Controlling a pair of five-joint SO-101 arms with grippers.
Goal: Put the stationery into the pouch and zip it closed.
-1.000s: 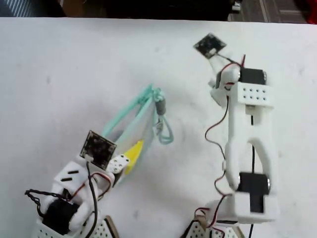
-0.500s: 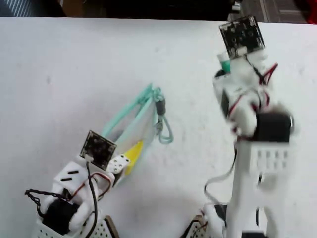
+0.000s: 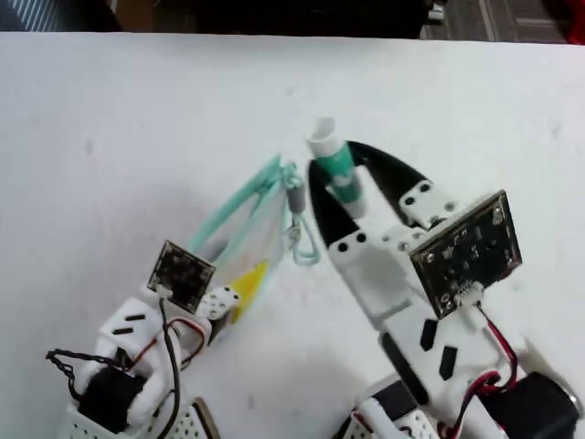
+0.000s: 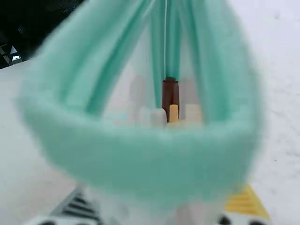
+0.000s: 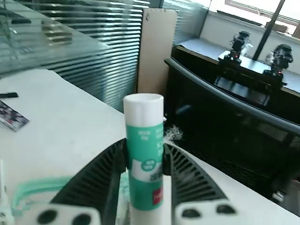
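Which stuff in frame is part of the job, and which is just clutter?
Job:
- pouch, held by the left gripper
- glue stick in the right gripper
- stationery already in the pouch

Clutter:
- board behind the table
- card, far off

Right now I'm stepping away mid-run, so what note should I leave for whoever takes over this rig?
Right gripper: jaws shut on the glue stick, held beside the zip-pull end of the pouch.
Left gripper: at the other end of the pouch; its grip cannot be told.
Done: the pouch is open and unzipped, with a few stick-shaped items inside.
Left: put the glue stick into the pouch, then zip it closed.
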